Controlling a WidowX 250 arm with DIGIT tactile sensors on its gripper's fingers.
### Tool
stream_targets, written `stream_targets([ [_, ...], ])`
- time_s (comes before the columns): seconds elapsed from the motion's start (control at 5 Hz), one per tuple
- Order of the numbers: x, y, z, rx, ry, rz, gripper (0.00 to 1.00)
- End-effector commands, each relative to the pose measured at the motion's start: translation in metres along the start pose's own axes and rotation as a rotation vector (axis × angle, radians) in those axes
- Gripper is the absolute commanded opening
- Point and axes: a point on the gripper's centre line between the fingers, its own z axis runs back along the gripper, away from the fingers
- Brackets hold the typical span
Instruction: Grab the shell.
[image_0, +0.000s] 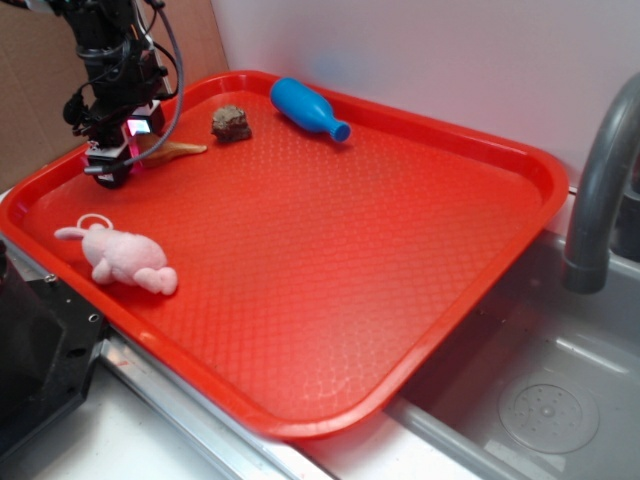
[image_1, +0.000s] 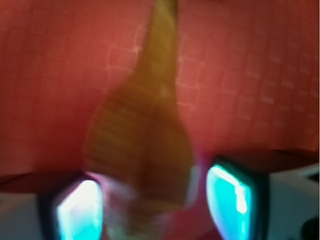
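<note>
gripper (image_0: 112, 172) is down on the red tray (image_0: 400, 260), fingers (image_1: 80, 210) spread apart either side of the shell's (image_1: 142, 135) fat end, not squeezing it yet.

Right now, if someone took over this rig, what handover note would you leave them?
Gripper: down at the tray's far left corner, fingers either side of the shell's wide end; the blurred wrist view shows they have not closed on it yet.
Shell: lying on the tray, pointed tip away from the gripper, left of the rock.
Done: approach and alignment.
Left: close the grip, then lift.
</note>
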Motion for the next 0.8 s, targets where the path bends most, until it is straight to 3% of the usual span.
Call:
stream_targets([
  [0.0, 0.02, -0.002, 0.032, 0.019, -0.005, 0.043, 0.0],
  [0.2, 0.037, -0.005, 0.082, 0.058, 0.038, 0.111, 0.0],
  [0.6, 0.081, -0.022, 0.141, 0.141, 0.15, 0.245, 0.0],
])
